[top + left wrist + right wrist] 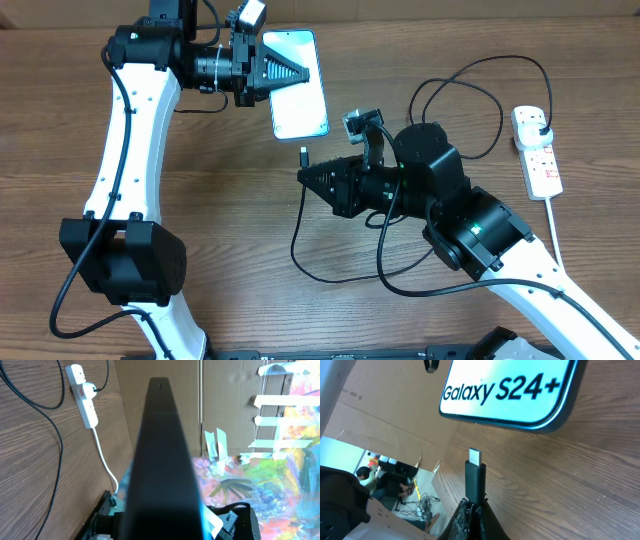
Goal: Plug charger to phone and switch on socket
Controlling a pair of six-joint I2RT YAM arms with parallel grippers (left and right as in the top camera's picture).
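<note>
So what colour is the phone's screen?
The phone screen is light blue, with dark writing; it shows best in the right wrist view.

The counter (pixel 250 200) is a brown wood-grain surface, with the grain running left to right in the overhead view. A pale band (pixel 420 8) runs along its far edge.

In the left wrist view, a brown cardboard panel (pixel 225 395) stands beyond the counter edge. White tape strips (pixel 280 402) are stuck at its right side, most level and some at an angle. A painted sheet (pixel 270 485) in pink, blue, yellow and green adjoins the strips.

In the right wrist view, creased cardboard sheets (pixel 385 415) fill the upper left. A seated person (pixel 364 476) in a light top shows at lower left, small and blurred.
</note>
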